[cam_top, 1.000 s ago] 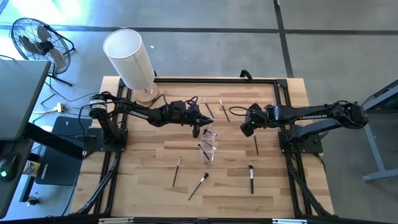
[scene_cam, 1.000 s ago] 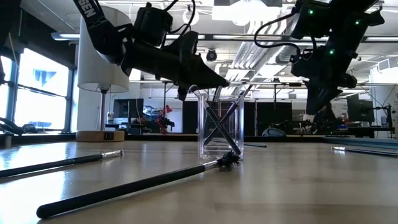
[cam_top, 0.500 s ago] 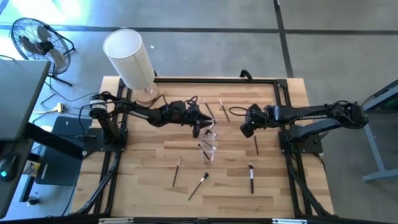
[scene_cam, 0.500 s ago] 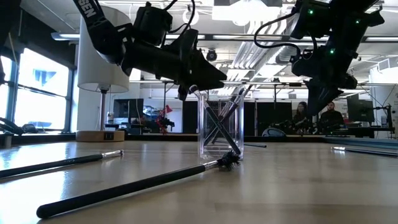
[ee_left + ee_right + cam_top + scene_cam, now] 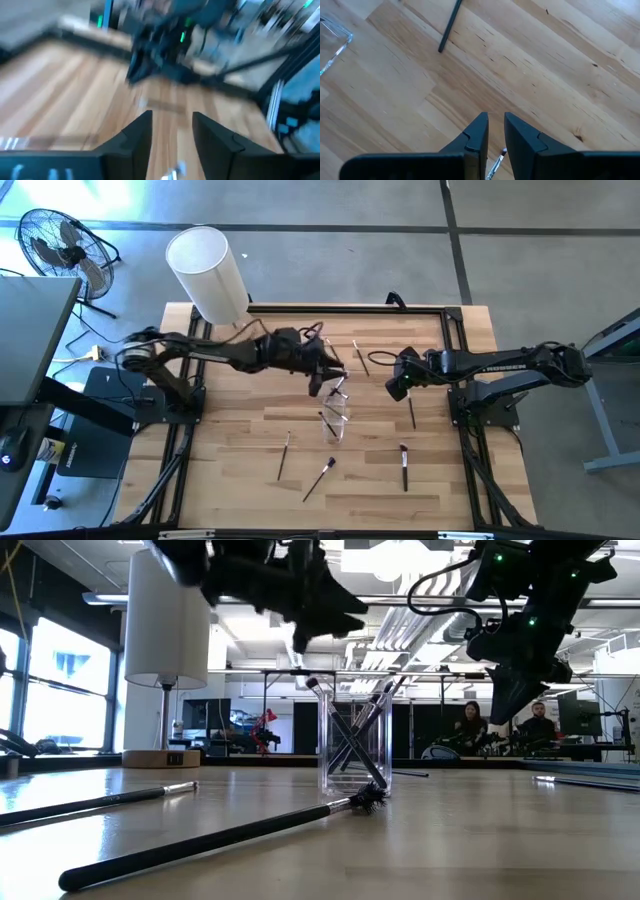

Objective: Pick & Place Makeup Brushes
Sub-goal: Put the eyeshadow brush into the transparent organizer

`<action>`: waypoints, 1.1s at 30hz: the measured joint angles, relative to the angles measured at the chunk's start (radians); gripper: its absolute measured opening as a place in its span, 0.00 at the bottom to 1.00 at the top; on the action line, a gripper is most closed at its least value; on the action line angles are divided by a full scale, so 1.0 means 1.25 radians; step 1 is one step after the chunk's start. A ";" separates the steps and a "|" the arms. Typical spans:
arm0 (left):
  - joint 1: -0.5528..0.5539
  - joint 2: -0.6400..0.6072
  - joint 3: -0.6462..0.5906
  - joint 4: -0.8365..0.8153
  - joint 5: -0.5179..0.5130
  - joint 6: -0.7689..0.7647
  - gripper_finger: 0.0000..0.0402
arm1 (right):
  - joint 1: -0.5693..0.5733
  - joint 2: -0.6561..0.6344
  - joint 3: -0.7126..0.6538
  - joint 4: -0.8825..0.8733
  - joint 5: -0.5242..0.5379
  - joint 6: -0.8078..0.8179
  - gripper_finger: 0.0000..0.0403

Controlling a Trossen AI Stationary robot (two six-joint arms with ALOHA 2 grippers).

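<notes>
A small clear plastic cup (image 5: 336,416) (image 5: 355,745) stands mid-table with several makeup brushes (image 5: 348,730) crossed inside it, leaning on its rim. Loose brushes lie on the wood: three near the front edge (image 5: 283,456) (image 5: 318,478) (image 5: 404,467), one (image 5: 411,412) under the right arm, and others (image 5: 360,357) toward the far side. My left gripper (image 5: 318,383) (image 5: 303,628) (image 5: 172,132) hangs open above the cup, with nothing between its fingers. My right gripper (image 5: 396,388) (image 5: 508,702) (image 5: 496,127) hovers right of the cup, its fingers a narrow gap apart and empty.
A tall white lamp (image 5: 208,275) (image 5: 165,620) stands at the table's far left corner. A black frame (image 5: 350,308) runs along the table's edges. In the low view, two long brushes (image 5: 215,840) (image 5: 95,802) lie in the foreground. People (image 5: 470,722) sit in the room behind.
My left gripper has opened and let go of a brush, which now leans in the cup among the others. The gripper has then risen well above the cup's rim. My right gripper has kept still.
</notes>
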 joint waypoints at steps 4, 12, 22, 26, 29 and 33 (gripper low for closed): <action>-0.001 -0.054 0.100 -0.363 -0.025 0.005 0.22 | 0.000 0.000 0.000 0.008 -0.005 0.000 0.13; -0.065 -0.117 0.089 -0.632 -0.126 0.038 0.03 | 0.025 -0.003 0.021 0.065 -0.035 0.075 0.02; -0.128 -0.439 -0.237 -0.457 -0.152 -0.025 0.00 | 0.107 0.015 0.200 -0.178 0.023 0.270 0.00; -0.125 -0.547 -0.283 -0.467 -0.155 -0.030 0.00 | 0.130 0.060 0.257 -0.315 -0.001 0.369 0.00; -0.126 -0.610 -0.292 -0.469 -0.162 -0.030 0.00 | 0.150 0.104 0.266 -0.371 -0.024 0.448 0.00; -0.126 -0.653 -0.296 -0.488 -0.175 -0.030 0.00 | 0.150 0.156 0.230 -0.381 -0.076 0.533 0.01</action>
